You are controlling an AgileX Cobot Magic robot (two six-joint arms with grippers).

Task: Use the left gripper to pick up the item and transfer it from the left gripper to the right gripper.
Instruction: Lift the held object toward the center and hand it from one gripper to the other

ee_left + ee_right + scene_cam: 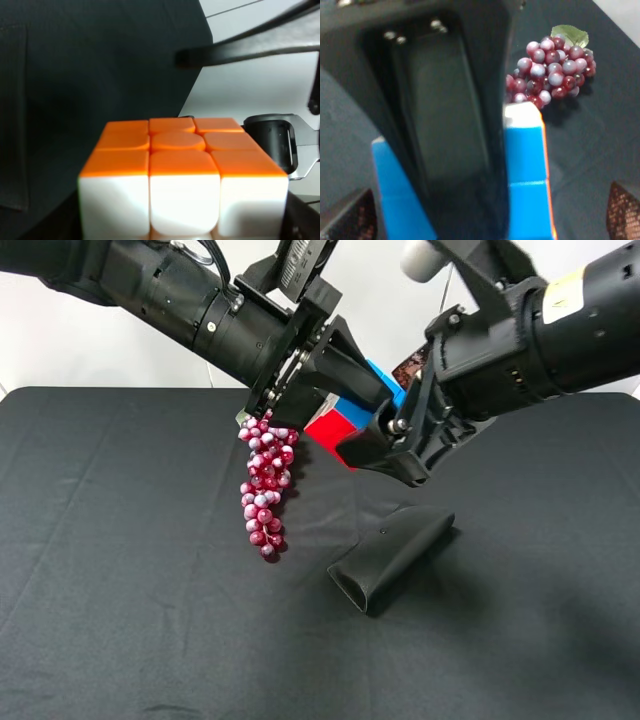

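Item: small red, blue, white and orange plastic puzzle cube (338,422), in the air over the middle of the black cloth table (120,570).
Left arm: black two-finger left gripper (352,400), jaws clamped on the puzzle cube.
Right arm: black right gripper (380,418), jaws wide apart either side of the cube.
Below: dark-red grapes (266,485) left of a black tapered pouch (390,555).

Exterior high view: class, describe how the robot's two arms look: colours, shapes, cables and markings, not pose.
Both arms are black and cylindrical, ending in angular black jaws. The left arm carries a thin looped cable and a grey box at its wrist. The right arm is thicker, with a pale yellow sticker and a white rounded cap.
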